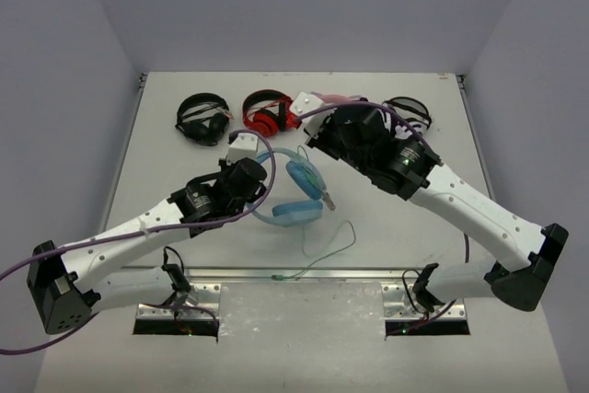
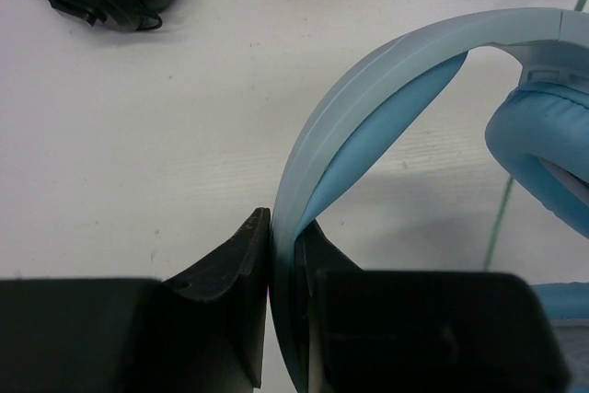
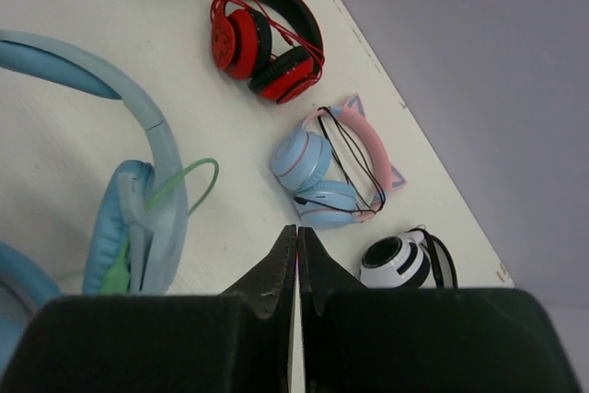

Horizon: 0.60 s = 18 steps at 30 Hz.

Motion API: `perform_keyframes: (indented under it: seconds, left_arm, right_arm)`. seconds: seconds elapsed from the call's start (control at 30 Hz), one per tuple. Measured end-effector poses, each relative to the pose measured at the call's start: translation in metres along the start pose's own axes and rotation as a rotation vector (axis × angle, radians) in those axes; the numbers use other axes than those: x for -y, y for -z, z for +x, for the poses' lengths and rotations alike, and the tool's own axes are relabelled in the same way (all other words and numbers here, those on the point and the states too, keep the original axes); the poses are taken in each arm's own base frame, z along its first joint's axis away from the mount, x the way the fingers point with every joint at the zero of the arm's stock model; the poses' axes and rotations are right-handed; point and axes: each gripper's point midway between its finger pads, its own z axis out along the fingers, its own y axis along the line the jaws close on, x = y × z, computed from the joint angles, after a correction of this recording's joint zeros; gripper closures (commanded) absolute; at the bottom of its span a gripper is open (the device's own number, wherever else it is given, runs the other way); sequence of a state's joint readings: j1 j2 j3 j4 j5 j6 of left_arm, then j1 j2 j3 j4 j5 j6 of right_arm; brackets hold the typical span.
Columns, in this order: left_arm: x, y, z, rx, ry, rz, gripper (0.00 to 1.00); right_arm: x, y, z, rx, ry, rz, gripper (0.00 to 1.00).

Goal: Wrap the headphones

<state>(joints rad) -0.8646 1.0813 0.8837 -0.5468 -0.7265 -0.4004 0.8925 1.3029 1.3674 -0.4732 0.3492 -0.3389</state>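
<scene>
Blue headphones [image 2: 368, 98] in left hand [image 2: 283, 232]

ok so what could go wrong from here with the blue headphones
The left hand grips only the smooth light-blue headband of the plain over-ear headphones, so the cups could swing or slip. The long thin pale-green cable lies loose and could snag on an arm. The right hand is shut on nothing, high above the table, well clear of the pink-banded cat-ear headphones.
</scene>
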Motion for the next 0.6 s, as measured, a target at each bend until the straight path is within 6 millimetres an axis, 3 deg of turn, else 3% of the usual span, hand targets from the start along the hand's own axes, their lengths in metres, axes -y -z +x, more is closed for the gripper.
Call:
perform_keyframes:
  seconds: [0.13, 0.23, 0.3, 0.33, 0.37, 0.5, 0.6]
  left_arm:
    - [0.002, 0.006, -0.004, 0.013, 0.01, 0.027, 1.0]
    - [0.0, 0.007, -0.003, 0.01, 0.018, 0.022, 1.0]
    - [-0.006, 0.009, -0.002, -0.002, 0.027, -0.011, 1.0]
    - [-0.011, 0.01, -0.002, -0.007, 0.031, -0.034, 1.0]
    - [-0.015, 0.013, -0.005, -0.006, 0.04, -0.059, 1.0]
    - [-0.031, 0.025, -0.03, 0.043, 0.114, -0.137, 1.0]
    - [-0.041, 0.038, -0.053, 0.115, 0.21, -0.151, 1.0]
  right_arm:
    - [0.006, -0.006, 0.009, -0.016, -0.038, -0.006, 0.6]
    - [0.005, -0.006, 0.011, -0.01, -0.076, -0.021, 0.49]
    - [0.006, -0.004, 0.021, -0.02, -0.134, -0.03, 0.25]
    - [0.011, -0.003, 0.032, -0.034, -0.182, -0.028, 0.1]
    - [0.019, 0.0, 0.048, -0.057, -0.235, -0.018, 0.01]
    - [0.043, 0.019, 0.119, -0.167, -0.476, 0.096, 0.01]
    - [0.019, 0.032, 0.162, -0.188, -0.628, 0.085, 0.08]
